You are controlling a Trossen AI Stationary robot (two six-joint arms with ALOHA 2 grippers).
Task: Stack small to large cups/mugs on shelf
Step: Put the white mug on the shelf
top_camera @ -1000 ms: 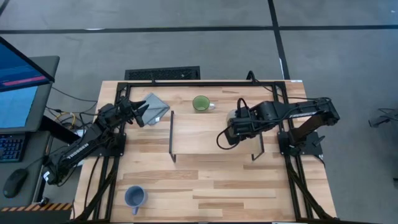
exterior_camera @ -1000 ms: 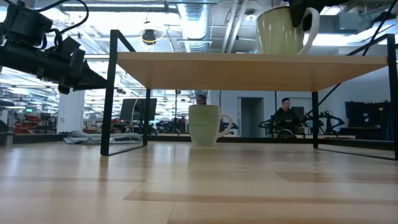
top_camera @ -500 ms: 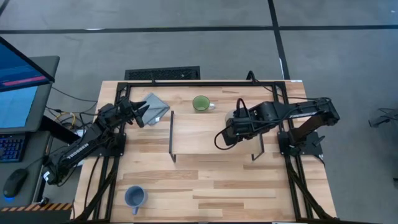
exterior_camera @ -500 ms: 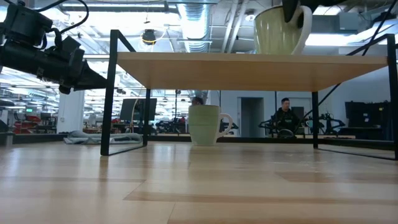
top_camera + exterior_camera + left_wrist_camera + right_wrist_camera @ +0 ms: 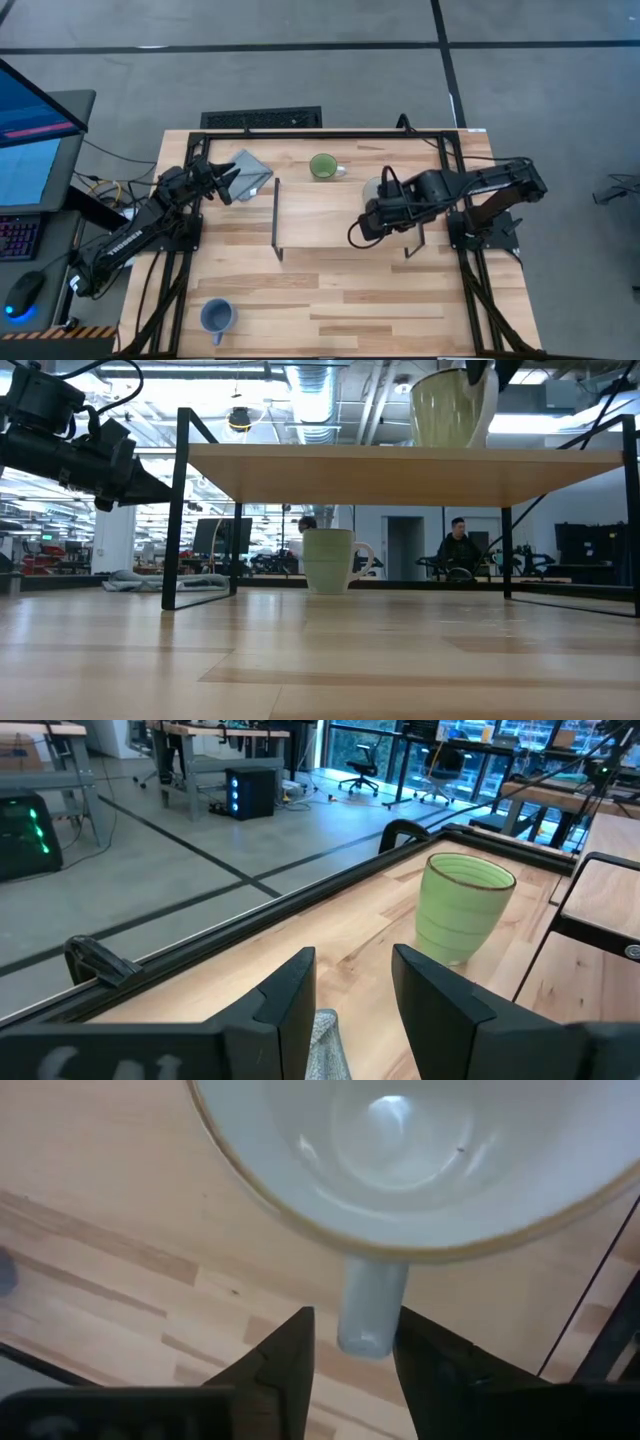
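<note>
The cream-white mug (image 5: 400, 1160) stands upright on the shelf (image 5: 310, 215), near its right end. My right gripper (image 5: 352, 1350) points down over it with its fingers open on either side of the mug's handle (image 5: 372, 1305). The green mug (image 5: 322, 166) stands on the table behind the shelf. The blue mug (image 5: 217, 316) stands near the table's front left. My left gripper (image 5: 228, 185) waits open at the far left, raised above the table beside the grey cloth (image 5: 250, 168). My right gripper comes at the cream mug's handle (image 5: 372, 1305) from above, one finger on each side of it. A gap shows between the handle and one finger (image 5: 290, 1360). Whether the other finger touches the handle, I cannot tell. The mug stands on the shelf on its base.
The shelf's black wire legs (image 5: 277, 218) stand at both of its ends. A black frame (image 5: 300, 132) runs along the table's far edge. The low view looks under the shelf at the green mug (image 5: 328, 560). People sit in the room far behind.
The cream mug has turned about on the shelf. Its handle has swung from sideways, with the loop showing, to edge-on toward the table's near side. My right gripper's wrist has turned with it and shifted slightly toward the near edge.
</note>
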